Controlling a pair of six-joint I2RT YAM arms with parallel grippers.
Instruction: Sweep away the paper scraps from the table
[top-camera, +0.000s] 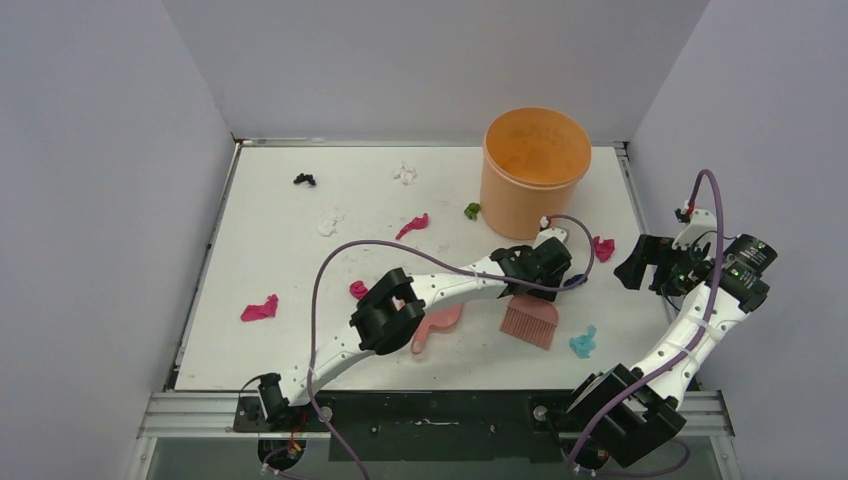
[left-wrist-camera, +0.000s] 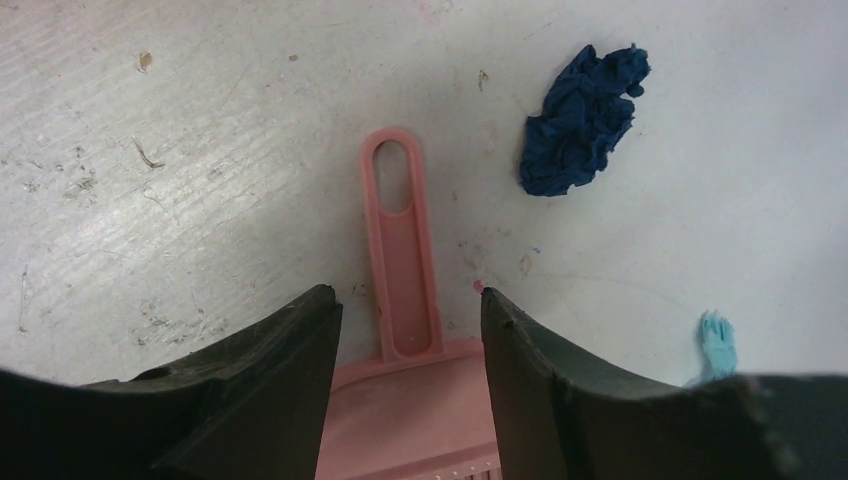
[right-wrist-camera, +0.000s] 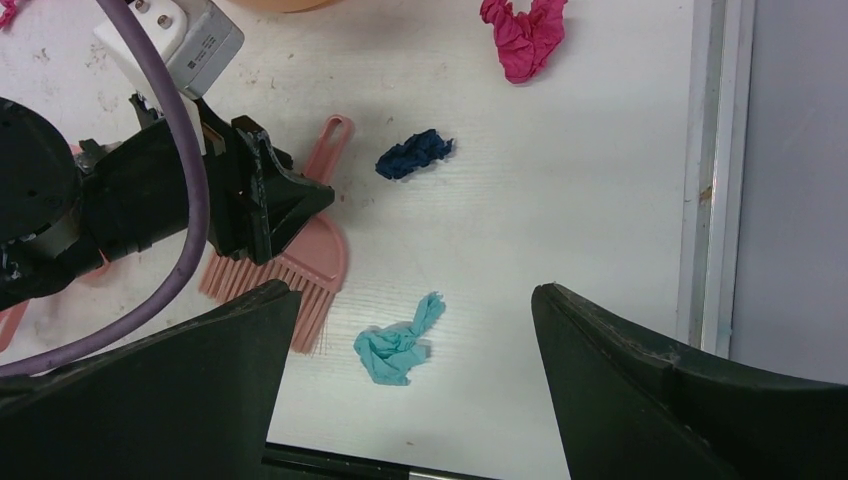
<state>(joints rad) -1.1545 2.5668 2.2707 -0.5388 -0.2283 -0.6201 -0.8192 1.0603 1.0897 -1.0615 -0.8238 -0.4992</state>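
Left gripper (left-wrist-camera: 410, 300) half closed, straddling the brush (left-wrist-camera: 398, 250) handle low over the surface (top-camera: 260, 250). A dark blue scrap (left-wrist-camera: 583, 120) lies just beside the handle, and the dustpan (top-camera: 437, 325) is partly hidden under the left arm. Right gripper (right-wrist-camera: 415, 290) spread wide, holding nothing, above a light blue scrap (right-wrist-camera: 398, 345) near the right edge. Orange bucket (top-camera: 535, 170) upright at the back, right of centre, inside showing bare orange; other scraps (top-camera: 259, 308) scattered across the left and far side.
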